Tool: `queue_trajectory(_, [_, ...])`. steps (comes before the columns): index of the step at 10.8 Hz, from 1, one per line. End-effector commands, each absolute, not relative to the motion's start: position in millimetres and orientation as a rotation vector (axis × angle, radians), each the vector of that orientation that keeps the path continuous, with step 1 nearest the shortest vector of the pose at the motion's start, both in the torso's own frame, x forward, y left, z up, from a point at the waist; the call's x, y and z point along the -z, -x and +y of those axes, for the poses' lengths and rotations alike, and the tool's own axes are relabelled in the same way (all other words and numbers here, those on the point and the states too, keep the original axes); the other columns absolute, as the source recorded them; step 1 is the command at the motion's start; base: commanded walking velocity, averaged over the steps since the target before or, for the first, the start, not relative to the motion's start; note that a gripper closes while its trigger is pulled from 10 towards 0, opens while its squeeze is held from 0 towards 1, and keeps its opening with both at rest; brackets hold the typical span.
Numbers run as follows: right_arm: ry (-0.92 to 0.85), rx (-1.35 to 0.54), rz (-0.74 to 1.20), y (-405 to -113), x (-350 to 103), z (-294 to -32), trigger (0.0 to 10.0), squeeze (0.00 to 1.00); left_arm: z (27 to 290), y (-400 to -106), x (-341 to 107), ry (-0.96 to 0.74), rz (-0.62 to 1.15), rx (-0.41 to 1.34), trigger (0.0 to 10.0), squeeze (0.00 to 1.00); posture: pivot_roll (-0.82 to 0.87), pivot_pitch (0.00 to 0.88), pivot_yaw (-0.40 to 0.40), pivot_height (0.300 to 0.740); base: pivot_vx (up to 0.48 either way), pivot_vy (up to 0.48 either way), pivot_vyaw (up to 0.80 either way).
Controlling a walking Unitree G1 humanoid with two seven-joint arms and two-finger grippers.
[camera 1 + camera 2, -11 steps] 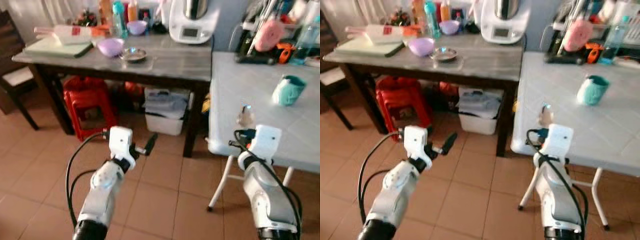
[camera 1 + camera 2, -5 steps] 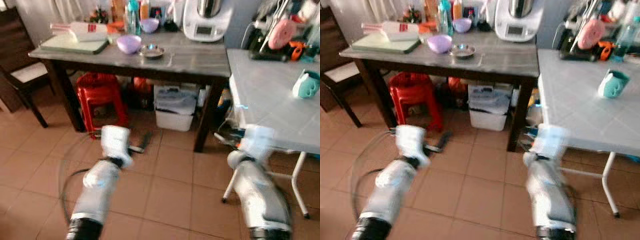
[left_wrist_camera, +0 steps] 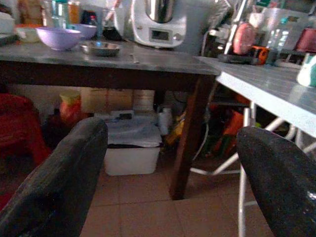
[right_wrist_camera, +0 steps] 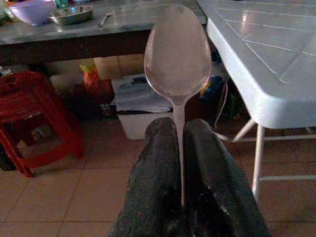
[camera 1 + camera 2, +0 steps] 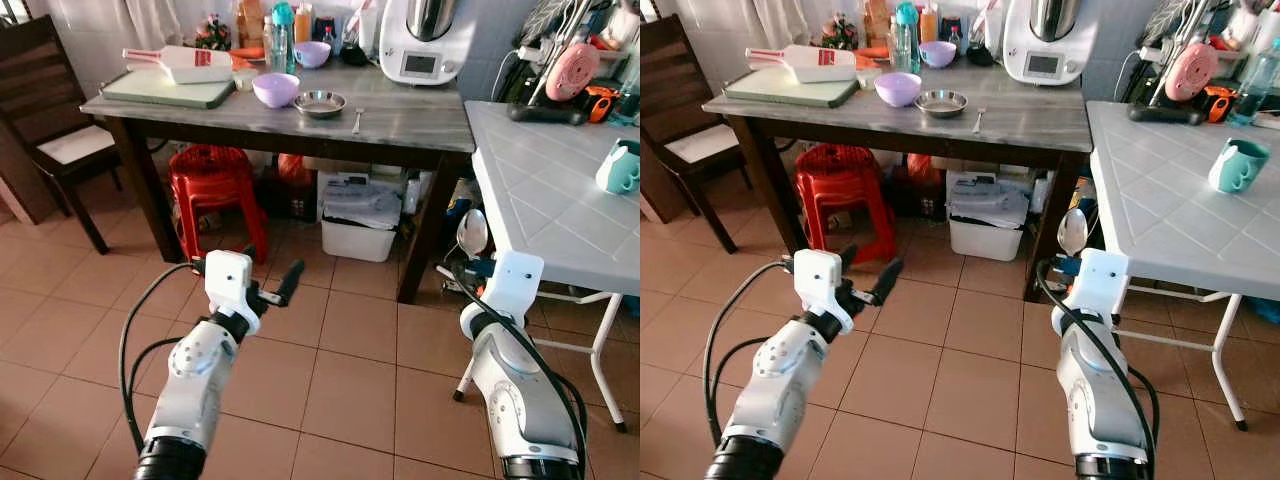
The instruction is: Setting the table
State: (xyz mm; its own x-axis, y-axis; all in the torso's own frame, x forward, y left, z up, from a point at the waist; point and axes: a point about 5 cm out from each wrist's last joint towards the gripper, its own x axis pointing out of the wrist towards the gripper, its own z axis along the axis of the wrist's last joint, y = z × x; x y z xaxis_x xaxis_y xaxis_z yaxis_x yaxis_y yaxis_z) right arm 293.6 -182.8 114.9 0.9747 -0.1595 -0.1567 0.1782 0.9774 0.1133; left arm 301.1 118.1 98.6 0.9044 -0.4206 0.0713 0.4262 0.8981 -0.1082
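My right gripper (image 4: 178, 126) is shut on the handle of a metal spoon (image 4: 177, 52), whose bowl points upward. It hangs over the tiled floor, just short of the near corner of the white table (image 5: 560, 200). My left gripper (image 5: 868, 272) is open and holds nothing; its fingers (image 3: 64, 182) stand wide apart above the floor, facing the dark table (image 5: 400, 125). On that grey-topped table lie a purple bowl (image 5: 275, 89), a metal dish (image 5: 320, 103) and a fork (image 5: 357, 120). A teal mug (image 5: 620, 168) stands on the white table.
A red stool (image 5: 212, 190) and a white bin (image 5: 358, 215) sit under the dark table. A dark chair (image 5: 50, 130) is at the far left. A white kitchen machine (image 5: 428, 40), bottles and a cutting board (image 5: 165, 88) crowd the table's back.
The whole picture has shifted and sharpened, so the camera has moved back and turned. Both arms keep their pose, and the spoon stays in my right gripper.
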Motion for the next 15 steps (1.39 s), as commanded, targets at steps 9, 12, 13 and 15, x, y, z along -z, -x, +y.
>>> queue_trajectory(9, [-0.119, 0.168, 0.124, -294.6, -118.7, -183.5, 10.0, 0.00, 113.4, -297.6, -101.5, 0.146, -0.055, 0.480, 10.0, 0.00, 0.04, 0.000, -0.001, 0.740, 0.373, 0.000, 0.00])
queue_trajectory(12, [-0.119, 0.163, 0.125, -294.5, -118.3, -182.9, 10.0, 0.00, 112.9, -297.7, -101.2, 0.143, -0.049, 0.480, 10.0, 0.00, 0.04, 0.000, 0.000, 0.740, 0.360, 0.000, 0.00])
queue_trajectory(13, [-0.117, 0.157, 0.122, -294.7, -118.5, -183.0, 10.0, 0.00, 112.5, -297.9, -101.0, 0.142, -0.048, 0.480, 10.0, 0.00, 0.04, 0.000, 0.000, 0.740, 0.352, 0.000, 0.00])
queue_trajectory(15, [-0.116, 0.156, 0.120, -294.2, -118.6, -183.0, 10.0, 0.00, 111.6, -298.3, -101.0, 0.142, -0.046, 0.482, 10.0, 0.00, 0.04, 0.000, 0.000, 0.740, 0.347, 0.000, 0.22])
